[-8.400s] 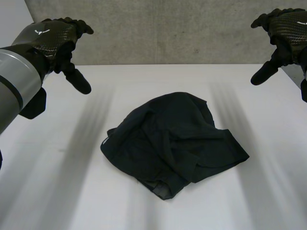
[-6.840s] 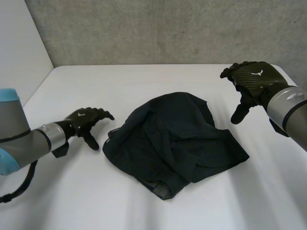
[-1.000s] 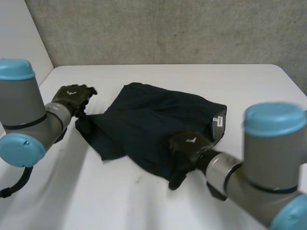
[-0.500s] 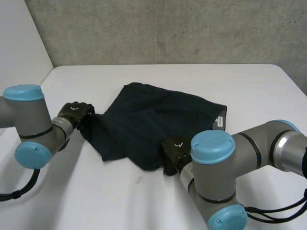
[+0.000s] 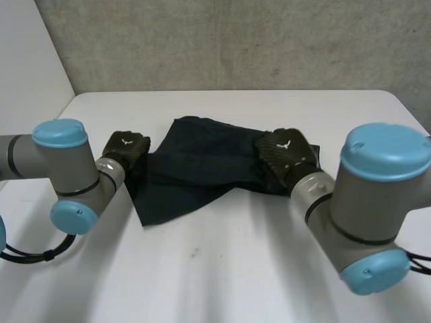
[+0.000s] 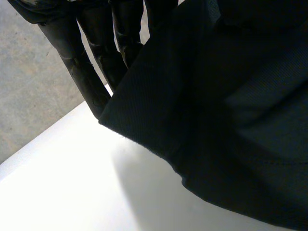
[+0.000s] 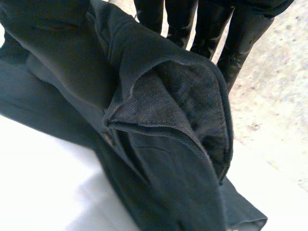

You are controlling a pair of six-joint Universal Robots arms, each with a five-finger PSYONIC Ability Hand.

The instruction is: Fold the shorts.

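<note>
Seen from the head, the shorts [image 5: 202, 168] lie mid-way on the table [image 5: 215, 269], their long axis running from hand to hand: left hand [image 5: 126, 149] at one end, right hand [image 5: 286, 156] at the other. Along the left palm, straight fingers [image 6: 91, 62] seem to pinch a hem corner, the thumb hidden. Along the right palm, fingers [image 7: 240, 43] hold a bunched hem clear of the table. I'd guess that end goes over toward the left hand.

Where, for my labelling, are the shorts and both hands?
shorts [image 5: 202, 168], head view, middle of the cloth.
left hand [image 5: 126, 149], head view, back of the hand.
right hand [image 5: 283, 150], head view, back of the hand.
</note>
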